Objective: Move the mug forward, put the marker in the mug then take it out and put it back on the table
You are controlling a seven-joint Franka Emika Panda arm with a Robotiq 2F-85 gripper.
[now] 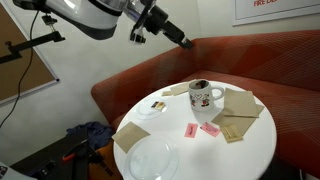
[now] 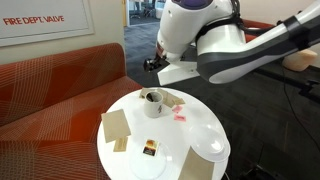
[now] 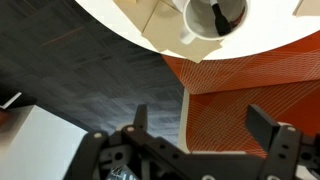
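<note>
- The mug point(image 3: 205, 25) stands on the table point(image 1: 240, 150), near the edge by the red sofa point(image 1: 130, 85), among brown napkins point(image 1: 240, 102).
- The marker point(image 3: 219, 15) sits inside the mug, leaning on its inner wall.
- A small plate point(image 1: 153, 108) holds a little dark-and-yellow item.
- The gripper point(image 3: 203, 125) hangs off the table, over sofa and floor, jaws spread wide, holding nothing.

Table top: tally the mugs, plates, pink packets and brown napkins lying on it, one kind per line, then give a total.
Mug: 1
Plates: 2
Pink packets: 2
Brown napkins: 4
Total: 9
</note>
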